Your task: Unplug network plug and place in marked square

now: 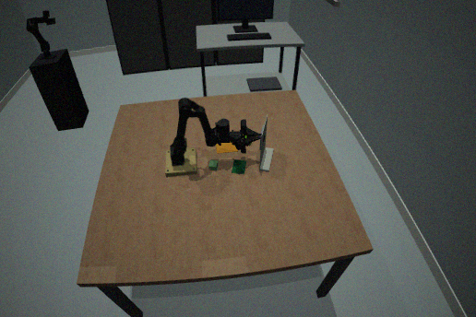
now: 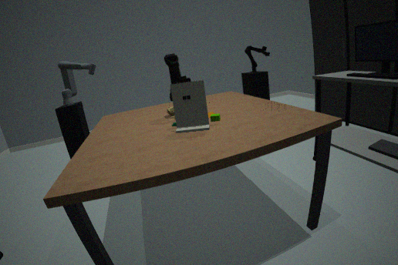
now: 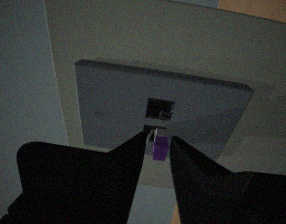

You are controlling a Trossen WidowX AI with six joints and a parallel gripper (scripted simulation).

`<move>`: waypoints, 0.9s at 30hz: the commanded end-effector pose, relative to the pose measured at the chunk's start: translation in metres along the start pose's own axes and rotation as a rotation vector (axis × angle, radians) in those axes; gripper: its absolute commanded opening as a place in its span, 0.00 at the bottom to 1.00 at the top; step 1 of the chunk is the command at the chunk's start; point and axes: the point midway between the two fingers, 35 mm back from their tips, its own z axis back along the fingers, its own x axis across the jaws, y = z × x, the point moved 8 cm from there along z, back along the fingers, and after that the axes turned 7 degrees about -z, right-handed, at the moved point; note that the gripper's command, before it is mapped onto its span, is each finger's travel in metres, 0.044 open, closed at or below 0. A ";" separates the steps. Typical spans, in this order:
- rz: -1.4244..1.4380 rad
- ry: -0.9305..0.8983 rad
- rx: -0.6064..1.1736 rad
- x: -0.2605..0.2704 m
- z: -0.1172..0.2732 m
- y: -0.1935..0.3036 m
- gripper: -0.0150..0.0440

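The upright grey panel [image 1: 264, 139] [image 2: 190, 106] [image 3: 110, 100] stands on the table right of the arm. In the wrist view two sockets show: one is empty, and the purple plug [image 3: 160, 149] sits in the other with its thin pale tab on the side toward one finger. My gripper [image 3: 158, 140] [image 1: 253, 136] reaches level to the panel. Its two dark fingers are closed on either side of the plug, close to the panel face. The marked green square [image 1: 239, 166] lies on the table below the gripper. In the exterior view the panel hides the gripper and plug.
A small green block [image 1: 213, 164] [image 2: 215, 117] and an orange block [image 1: 226, 147] lie on the table between the arm's base [image 1: 181, 162] and the panel. A desk with a monitor [image 1: 245, 5] and other robot arms on pedestals stand off the table.
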 end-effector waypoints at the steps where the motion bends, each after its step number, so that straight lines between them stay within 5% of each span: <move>1: -0.005 0.000 0.004 0.000 -0.001 0.000 0.35; 10: -0.005 0.000 0.004 0.000 -0.001 0.000 0.25; 27: -0.005 0.001 0.004 0.000 0.007 0.002 0.25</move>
